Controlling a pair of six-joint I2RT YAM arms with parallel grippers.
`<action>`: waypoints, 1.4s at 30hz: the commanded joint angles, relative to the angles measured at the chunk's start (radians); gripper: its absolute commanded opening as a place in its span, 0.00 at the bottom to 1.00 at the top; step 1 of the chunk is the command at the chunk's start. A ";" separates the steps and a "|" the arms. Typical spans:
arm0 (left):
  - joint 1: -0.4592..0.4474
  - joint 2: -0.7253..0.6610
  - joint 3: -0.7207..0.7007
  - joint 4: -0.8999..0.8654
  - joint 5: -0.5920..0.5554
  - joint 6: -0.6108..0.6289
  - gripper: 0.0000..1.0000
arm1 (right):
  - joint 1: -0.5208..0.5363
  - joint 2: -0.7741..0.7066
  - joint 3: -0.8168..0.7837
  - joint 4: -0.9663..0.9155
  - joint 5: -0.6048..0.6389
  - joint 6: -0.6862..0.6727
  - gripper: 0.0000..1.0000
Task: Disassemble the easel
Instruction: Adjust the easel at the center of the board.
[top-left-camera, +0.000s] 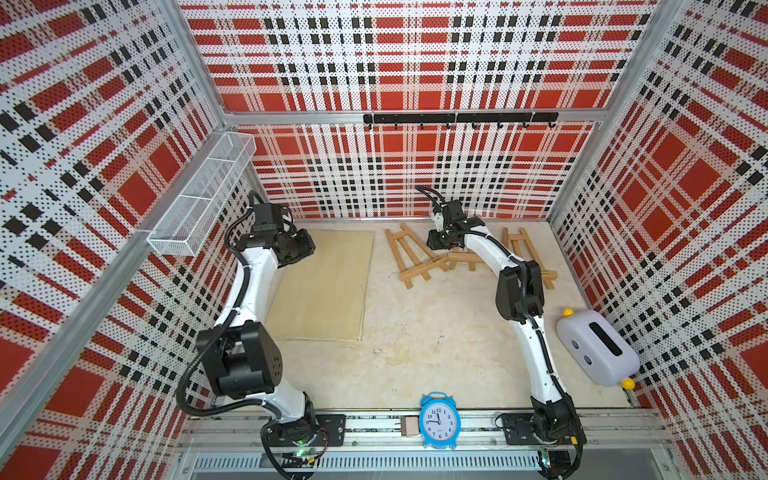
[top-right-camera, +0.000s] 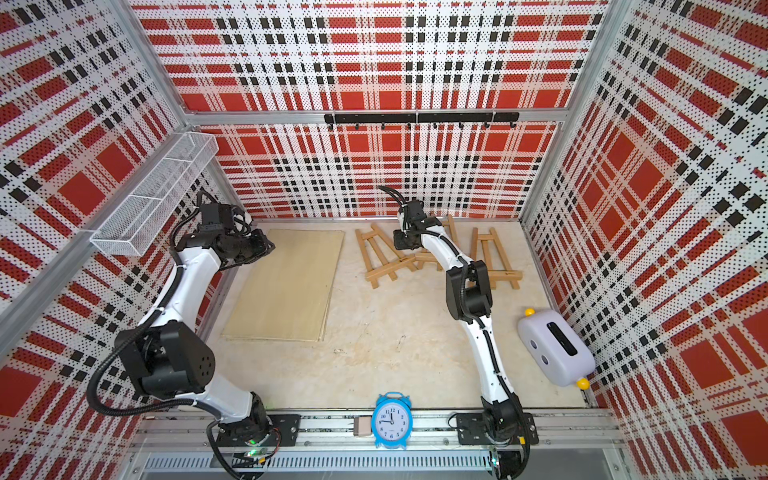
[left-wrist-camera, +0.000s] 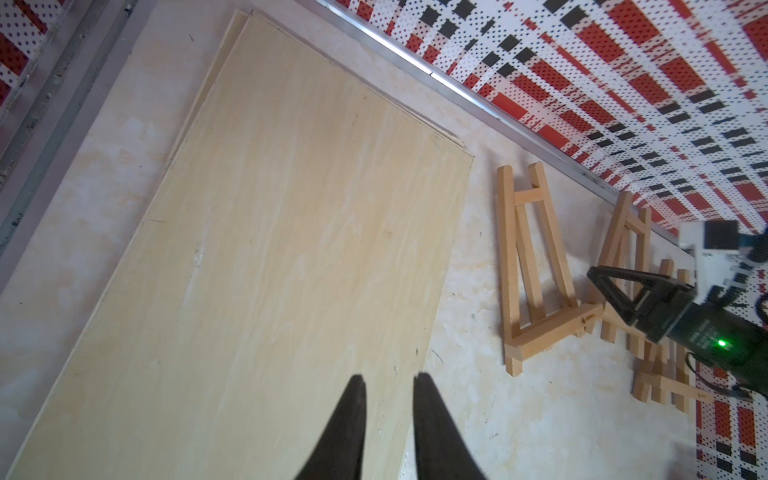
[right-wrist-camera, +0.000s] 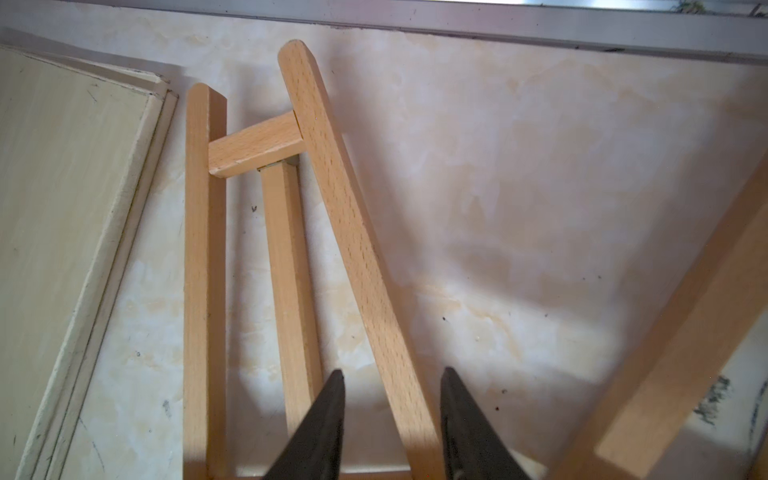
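In both top views, three wooden easels are seen at the back of the counter (top-left-camera: 415, 365). An easel (top-left-camera: 409, 259) is laid flat near the stacked boards (top-left-camera: 324, 286). A second easel (top-left-camera: 463, 259) is partly hidden under the right arm, and a third easel (top-left-camera: 525, 253) is placed beyond it. The right pincer (top-left-camera: 436, 241) is held over the first easel's side away from the boards. The left pincer (top-left-camera: 306, 249) is held at the boards' far corner. A blue clock (top-left-camera: 439, 420) is stood on the front rail.

In the left wrist view, the left pincer's fingers (left-wrist-camera: 353, 415) are shown released, parted by a narrow gap with nothing between them, above the boards' edge. The easel (left-wrist-camera: 536, 270) is seen just beside the boards, not touching them.

In the right wrist view, the right pincer (right-wrist-camera: 392, 374) is shown released, its fingers spread wider than the easel's leg (right-wrist-camera: 357, 249) seen in the gap. Whether the wood is touched cannot be told.
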 joint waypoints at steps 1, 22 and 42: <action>-0.006 -0.070 -0.004 0.000 -0.001 -0.021 0.26 | -0.004 0.005 -0.029 0.012 -0.028 0.032 0.40; 0.014 -0.086 -0.020 -0.016 0.057 0.004 0.26 | 0.062 -0.125 -0.236 0.046 -0.133 0.172 0.35; 0.021 -0.090 -0.012 0.051 0.156 0.013 0.30 | 0.013 -0.450 -0.402 0.116 0.166 0.136 0.45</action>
